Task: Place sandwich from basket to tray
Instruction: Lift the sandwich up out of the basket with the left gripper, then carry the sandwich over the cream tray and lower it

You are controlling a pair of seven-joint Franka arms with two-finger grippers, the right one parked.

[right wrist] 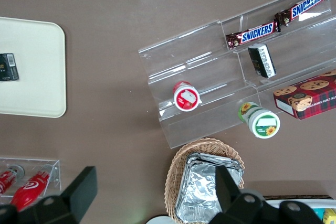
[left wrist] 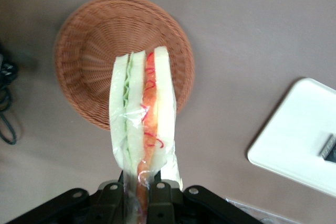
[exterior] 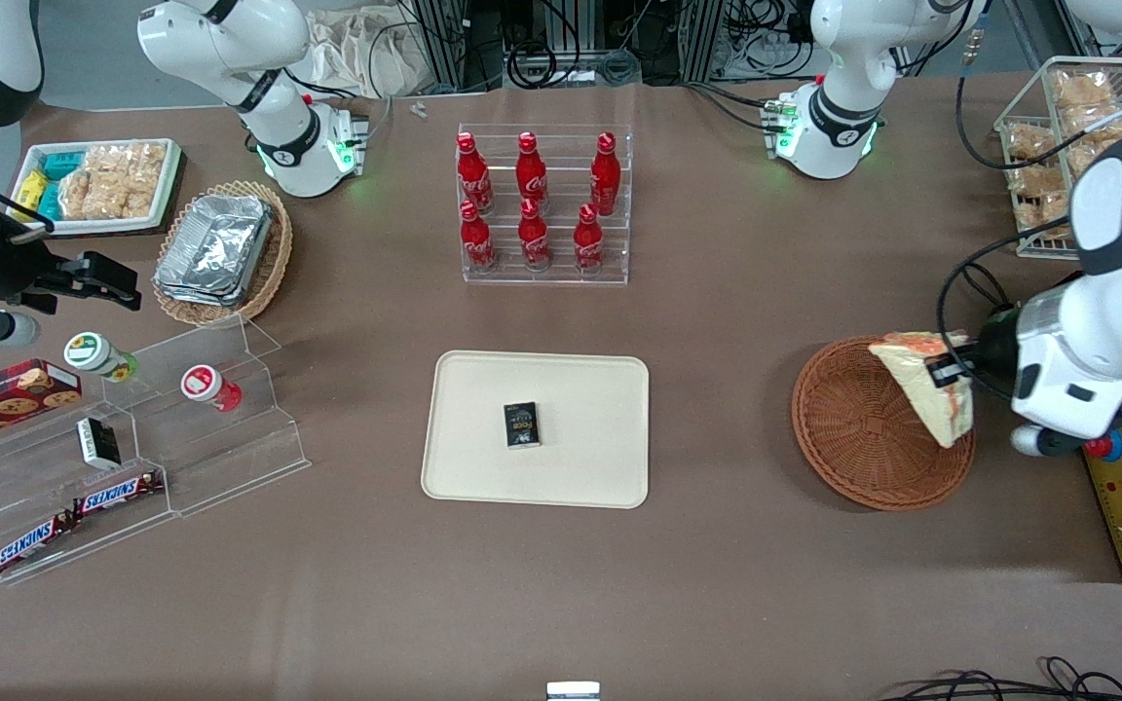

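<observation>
My left gripper (exterior: 946, 374) is shut on the sandwich (exterior: 931, 394), a wrapped wedge of white bread with orange-red and green filling. It hangs in the air above the reddish-brown wicker basket (exterior: 858, 428), over the rim nearest the working arm. In the left wrist view the sandwich (left wrist: 143, 114) sticks out from between the gripper (left wrist: 137, 192) fingers, with the empty basket (left wrist: 89, 45) below it. The cream tray (exterior: 580, 389) lies at the table's middle, with a small dark box (exterior: 521, 425) on it. The tray's corner (left wrist: 294, 140) also shows in the wrist view.
A clear rack of red cola bottles (exterior: 543, 204) stands farther from the camera than the tray. A wire rack of snack bags (exterior: 1058, 146) is by the working arm. Toward the parked arm's end are a tan basket of foil containers (exterior: 220, 251) and clear shelves with snacks (exterior: 123, 458).
</observation>
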